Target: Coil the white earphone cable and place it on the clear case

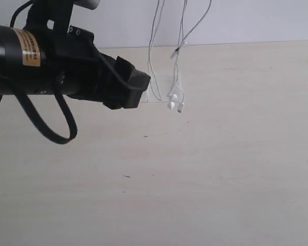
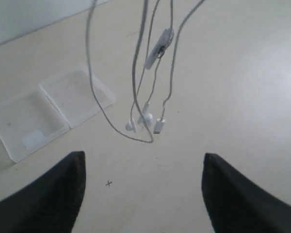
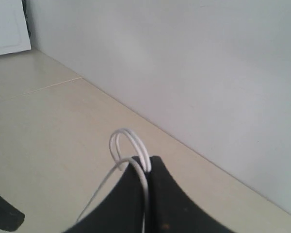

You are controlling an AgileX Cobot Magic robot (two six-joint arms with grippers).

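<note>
The white earphone cable (image 1: 177, 66) hangs in several strands from above the exterior view. Its earbuds (image 1: 173, 100) and plug dangle just over the table. In the right wrist view my right gripper (image 3: 149, 160) is shut on looped strands of the cable (image 3: 128, 141). The clear case (image 2: 53, 114) lies open and flat on the table, a white label in one half. It sits beside the hanging earbuds (image 2: 140, 121), remote (image 2: 157, 46) and plug (image 2: 159, 126). In the exterior view my left gripper (image 1: 131, 89) partly hides the case (image 1: 161, 84). That left gripper (image 2: 144, 156) is open and empty, short of the cable.
A pale wall (image 1: 246, 20) stands right behind the table's far edge. A small dark cross mark (image 2: 108, 183) sits on the tabletop near my left fingers. A white panel (image 3: 7, 24) stands at one corner in the right wrist view.
</note>
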